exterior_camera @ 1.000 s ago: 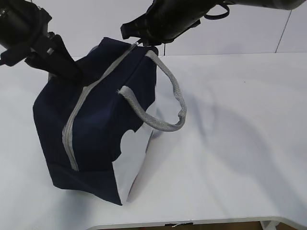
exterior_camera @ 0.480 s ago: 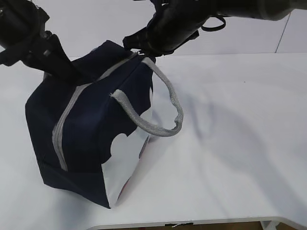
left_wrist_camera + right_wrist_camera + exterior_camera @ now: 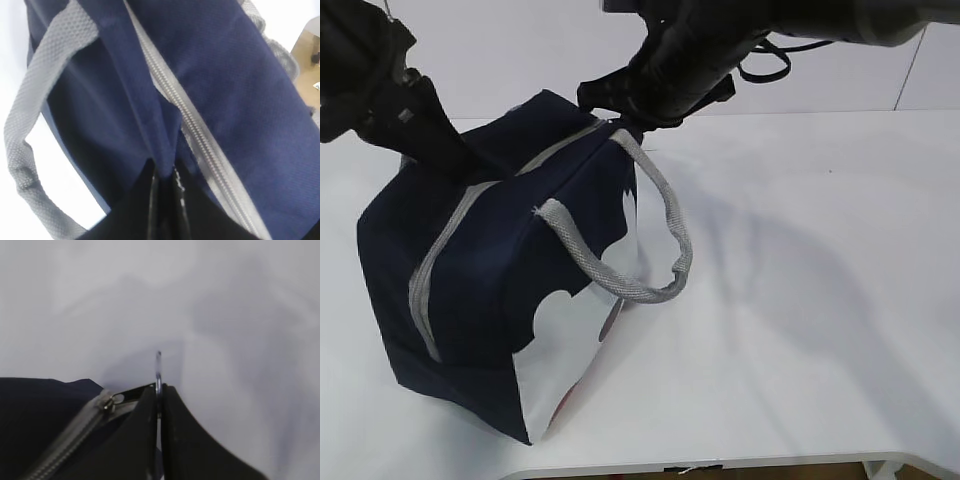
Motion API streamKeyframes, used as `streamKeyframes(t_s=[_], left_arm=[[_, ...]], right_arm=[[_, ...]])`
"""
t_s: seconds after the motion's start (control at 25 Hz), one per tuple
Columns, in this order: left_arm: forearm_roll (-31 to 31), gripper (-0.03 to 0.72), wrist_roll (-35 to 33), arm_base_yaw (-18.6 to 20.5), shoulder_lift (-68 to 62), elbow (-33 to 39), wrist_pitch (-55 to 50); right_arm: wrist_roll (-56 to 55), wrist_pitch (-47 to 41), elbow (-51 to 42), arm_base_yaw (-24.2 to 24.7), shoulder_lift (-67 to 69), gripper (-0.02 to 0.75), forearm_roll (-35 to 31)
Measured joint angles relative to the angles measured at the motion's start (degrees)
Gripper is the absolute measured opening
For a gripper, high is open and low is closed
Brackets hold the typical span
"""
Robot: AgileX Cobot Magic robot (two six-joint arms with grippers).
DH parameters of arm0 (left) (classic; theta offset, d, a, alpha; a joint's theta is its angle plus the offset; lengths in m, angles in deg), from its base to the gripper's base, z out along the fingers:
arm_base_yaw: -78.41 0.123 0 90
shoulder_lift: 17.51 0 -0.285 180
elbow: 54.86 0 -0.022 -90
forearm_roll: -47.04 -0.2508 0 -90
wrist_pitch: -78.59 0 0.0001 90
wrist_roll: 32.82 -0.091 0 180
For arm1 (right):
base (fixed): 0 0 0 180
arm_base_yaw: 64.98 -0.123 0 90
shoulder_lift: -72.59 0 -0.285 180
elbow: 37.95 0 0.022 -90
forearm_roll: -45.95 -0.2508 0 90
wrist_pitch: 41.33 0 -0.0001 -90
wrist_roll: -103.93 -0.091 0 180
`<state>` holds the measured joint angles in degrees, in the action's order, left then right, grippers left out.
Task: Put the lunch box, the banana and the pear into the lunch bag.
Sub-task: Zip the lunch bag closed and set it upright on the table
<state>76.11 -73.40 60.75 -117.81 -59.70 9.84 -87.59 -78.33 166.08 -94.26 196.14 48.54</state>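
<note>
The navy lunch bag [image 3: 510,260] stands tilted on the white table, its grey zipper [image 3: 450,235] closed along the top and a white panel on the near side. My left gripper [image 3: 470,160] is shut on a fold of the bag's navy fabric [image 3: 165,145] beside the zipper [image 3: 200,140]. My right gripper [image 3: 625,118] is shut on the zipper's ring pull [image 3: 158,372] at the bag's far end, next to the slider [image 3: 107,402]. The lunch box, banana and pear are out of view.
Grey webbing handles: one [image 3: 650,240] hangs down the bag's right side, the other [image 3: 35,130] loops over the left side. The white table [image 3: 800,300] stretches right of the bag to its front edge.
The bag has shifted left and towards the front of the table and turned, with both grippers keeping their hold. The right arm has moved slightly down.
</note>
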Motion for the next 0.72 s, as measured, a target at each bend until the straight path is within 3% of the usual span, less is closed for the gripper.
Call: streamKeyframes(t_s=[0.72], left_arm=[[-0.19,-0.008,0.00,0.00,0.09,0.00,-0.34]], right_arm=[[0.00,-3.50,1.17,0.72,2.41,0.018,-1.56]])
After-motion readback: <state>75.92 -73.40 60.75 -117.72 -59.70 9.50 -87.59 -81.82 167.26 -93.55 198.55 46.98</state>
